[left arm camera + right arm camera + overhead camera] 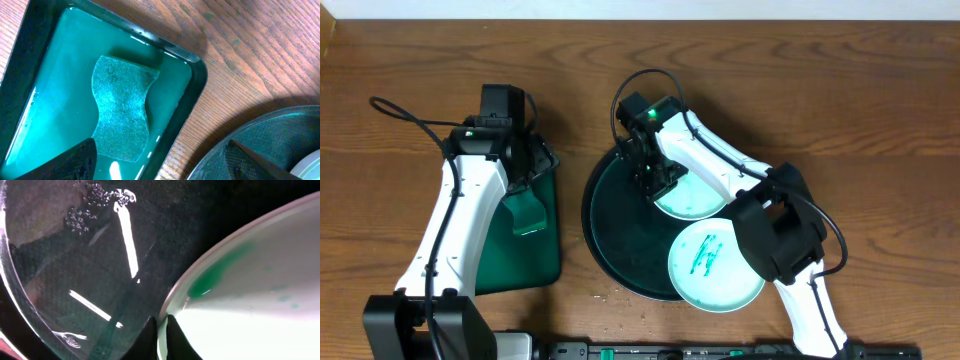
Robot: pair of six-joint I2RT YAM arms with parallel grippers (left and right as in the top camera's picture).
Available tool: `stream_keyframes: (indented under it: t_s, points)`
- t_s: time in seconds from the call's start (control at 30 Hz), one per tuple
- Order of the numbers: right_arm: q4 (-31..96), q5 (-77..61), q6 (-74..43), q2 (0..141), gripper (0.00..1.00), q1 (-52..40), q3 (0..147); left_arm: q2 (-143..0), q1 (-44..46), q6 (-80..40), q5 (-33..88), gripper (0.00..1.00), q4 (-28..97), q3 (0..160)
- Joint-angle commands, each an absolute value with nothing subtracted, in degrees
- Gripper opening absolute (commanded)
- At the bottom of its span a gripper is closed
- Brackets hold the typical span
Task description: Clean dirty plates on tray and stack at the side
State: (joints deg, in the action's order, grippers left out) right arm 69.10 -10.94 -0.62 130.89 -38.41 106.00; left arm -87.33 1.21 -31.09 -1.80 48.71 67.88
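Observation:
Two pale green plates lie on a round black tray point(615, 235). The near plate point(715, 265) carries green streaks. The far plate point(692, 195) has a green smear in the right wrist view point(250, 290). My right gripper point(162, 330) is shut on that far plate's rim; it shows in the overhead view point(655, 178). A green sponge point(121, 107) lies in green water in a rectangular basin point(197, 75). My left gripper point(160, 160) is open and empty above the basin's edge, beside the sponge.
The basin point(535, 250) sits left of the round tray on a brown wooden table point(840, 90). The tray's wet bottom point(100, 255) holds bubbles and reflections. Cables run over both arms.

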Motion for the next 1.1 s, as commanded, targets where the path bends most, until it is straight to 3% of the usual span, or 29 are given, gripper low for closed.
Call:
stream_keyframes:
  t_s: [0.0,1.07]
  points:
    - [68.6,-10.98,-1.67,131.39,0.04,-39.22,105.51,-87.2,0.93,-30.72,-1.89,0.82,49.01,68.71]
    - [73.56,2.81,-7.9,130.61,0.01,-42.11,114.45,-87.2,0.93,-30.72,-1.89,0.82,48.97,68.71]
